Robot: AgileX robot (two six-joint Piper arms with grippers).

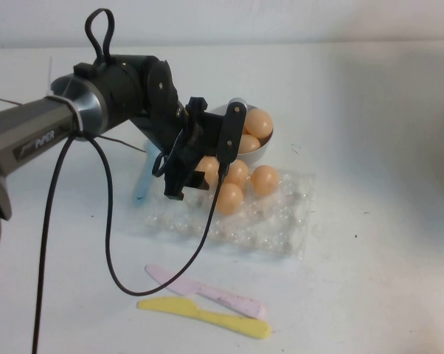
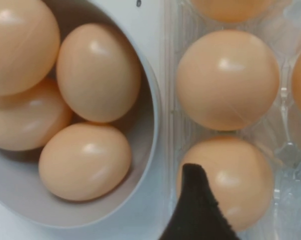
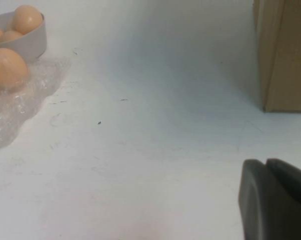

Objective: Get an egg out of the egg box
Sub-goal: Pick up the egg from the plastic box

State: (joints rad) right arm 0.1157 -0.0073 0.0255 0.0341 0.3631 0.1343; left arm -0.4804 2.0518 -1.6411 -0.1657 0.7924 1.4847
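The egg box [image 1: 281, 221] lies near the middle of the tabletop, with bare white surface toward the right edge and the near edge, where a pink knife [image 1: 207, 290] and a yellow knife [image 1: 207, 316] lie. The left gripper [image 1: 200, 158] hangs open over the box's far left corner, beside the grey bowl [image 1: 255, 153] of eggs. The egg [image 2: 225, 182] sits in its cup directly under one dark fingertip [image 2: 198, 210], not gripped; its long axis cannot be judged. The right gripper [image 3: 275, 200] rests low toward the right edge, near a cardboard box [image 3: 283, 55]; it is closed.
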